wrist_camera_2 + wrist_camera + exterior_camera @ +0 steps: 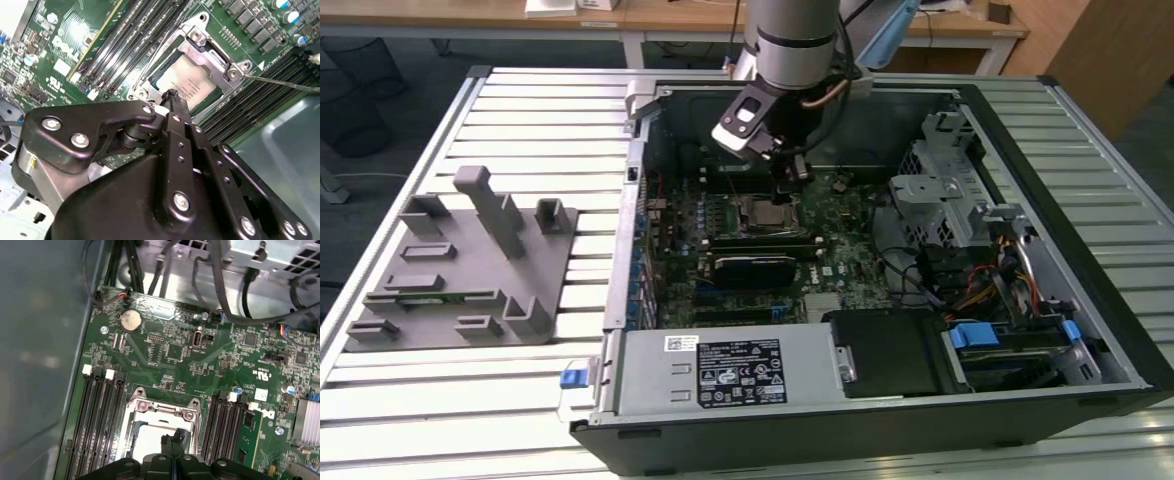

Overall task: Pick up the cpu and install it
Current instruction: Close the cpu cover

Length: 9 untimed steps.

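Cpu: the flat square silver-topped cpu (192, 82) lies inside the grey metal socket frame (235, 72).
Hand: my black hand (172, 95) is pressed together, empty, just above the cpu.
Care: I judge light, level contact; never force.

A pale slatted metal table (494, 400) carries two things. An open black computer case (881, 440) lies on its side, directly below the gripper (787, 178). A grey plastic fixture block (454, 300) rests well apart from the gripper, toward the exterior view's left.
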Each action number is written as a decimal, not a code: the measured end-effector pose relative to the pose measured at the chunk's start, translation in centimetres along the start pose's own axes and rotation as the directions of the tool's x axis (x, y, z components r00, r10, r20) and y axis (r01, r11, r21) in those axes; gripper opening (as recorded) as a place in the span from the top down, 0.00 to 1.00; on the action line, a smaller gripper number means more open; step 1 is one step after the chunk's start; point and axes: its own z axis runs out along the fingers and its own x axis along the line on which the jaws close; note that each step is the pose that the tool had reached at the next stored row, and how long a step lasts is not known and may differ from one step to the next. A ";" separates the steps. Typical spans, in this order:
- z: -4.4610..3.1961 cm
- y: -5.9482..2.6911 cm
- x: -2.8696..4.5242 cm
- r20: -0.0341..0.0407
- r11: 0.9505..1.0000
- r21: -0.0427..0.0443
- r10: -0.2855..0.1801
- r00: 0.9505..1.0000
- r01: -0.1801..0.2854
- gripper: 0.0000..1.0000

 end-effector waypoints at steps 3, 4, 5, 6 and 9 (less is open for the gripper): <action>0.00 0.00 0.00 0.000 0.999 -0.002 -0.033 0.999 0.033 0.89; 0.00 0.00 0.00 0.000 0.999 -0.003 -0.044 0.999 0.044 0.89; 0.00 0.00 0.00 0.001 0.998 -0.003 -0.055 0.998 0.055 0.89; 0.00 0.00 0.00 0.001 0.998 -0.004 -0.067 0.998 0.067 0.89; 0.00 0.00 0.00 0.002 0.995 -0.005 -0.101 0.995 0.101 0.89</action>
